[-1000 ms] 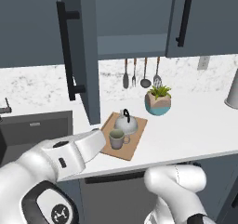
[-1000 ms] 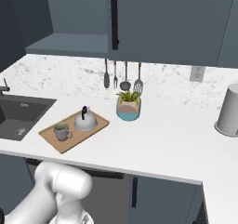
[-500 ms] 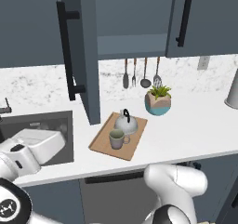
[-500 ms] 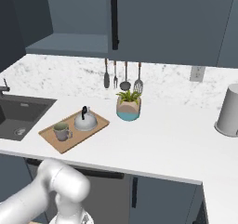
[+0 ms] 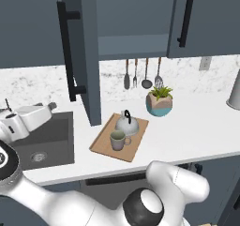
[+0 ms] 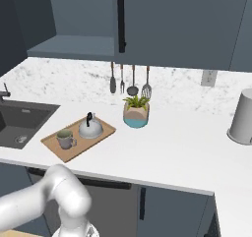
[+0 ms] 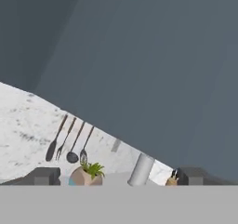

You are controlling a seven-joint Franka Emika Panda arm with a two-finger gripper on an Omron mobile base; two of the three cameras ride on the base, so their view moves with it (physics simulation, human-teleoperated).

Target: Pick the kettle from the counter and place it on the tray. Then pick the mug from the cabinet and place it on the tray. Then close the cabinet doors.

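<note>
Doors (image 5: pixel 79 51) are all that's left: kettle (image 5: pixel 126 124) and mug (image 5: pixel 118 139) sit on the tray (image 5: pixel 102 143), frame centre. Claw (image 7: pixel 118 175) is released, with the open door just right of it.

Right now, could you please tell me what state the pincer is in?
Pincer: open and holding nothing, its two tips spread wide apart in the hand view.

No readable text, no labels, no brands, no numbers, no signs on anything in view
</note>
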